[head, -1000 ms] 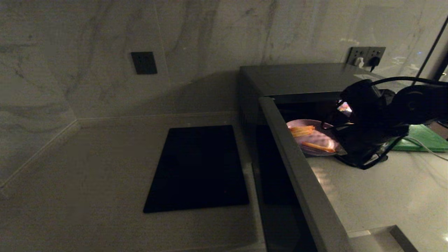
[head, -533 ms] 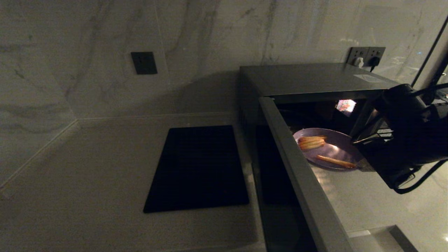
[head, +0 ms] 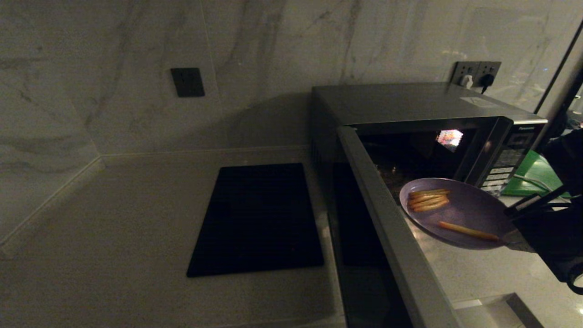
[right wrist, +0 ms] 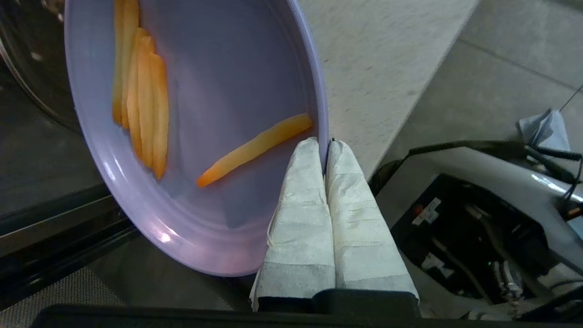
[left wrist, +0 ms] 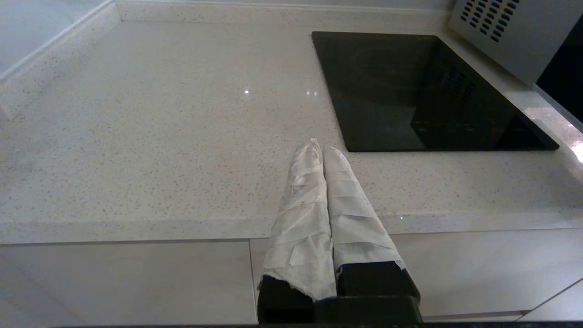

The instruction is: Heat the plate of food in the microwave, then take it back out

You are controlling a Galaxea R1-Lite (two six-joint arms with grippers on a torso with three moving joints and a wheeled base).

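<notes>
Left to right across the head view: a dark wall plate (head: 187, 82) on the marble backsplash; a flat black panel (head: 257, 218) lying on the pale countertop (head: 114, 237); then the microwave (head: 410, 102), its door (head: 387, 228) swung fully open toward the camera so the cavity is clear for access. The left gripper (left wrist: 321, 150) hangs parked over the counter's front edge near the black panel, its two cloth-wrapped fingers pressed together on nothing. The plate of food (head: 457, 214) is in the air in front of the open cavity, outside the microwave and just right of the door, above the counter. The right gripper (right wrist: 324, 142) pinches the plate's rim between its wrapped fingers (right wrist: 300, 191), one above and one beneath the rim; an edge grip of this kind keeps the fingers off the food, though the plate looks somewhat tilted and the pieces could slide. Behind it, a green board (head: 528, 175) lies beside the button panel (head: 503, 164). Count: one plate; one loose stick (right wrist: 255, 148) near the fingers, and a cluster (right wrist: 139, 91) of about four or five more. Judged stage: the removal leg, plate not yet set down.
</notes>
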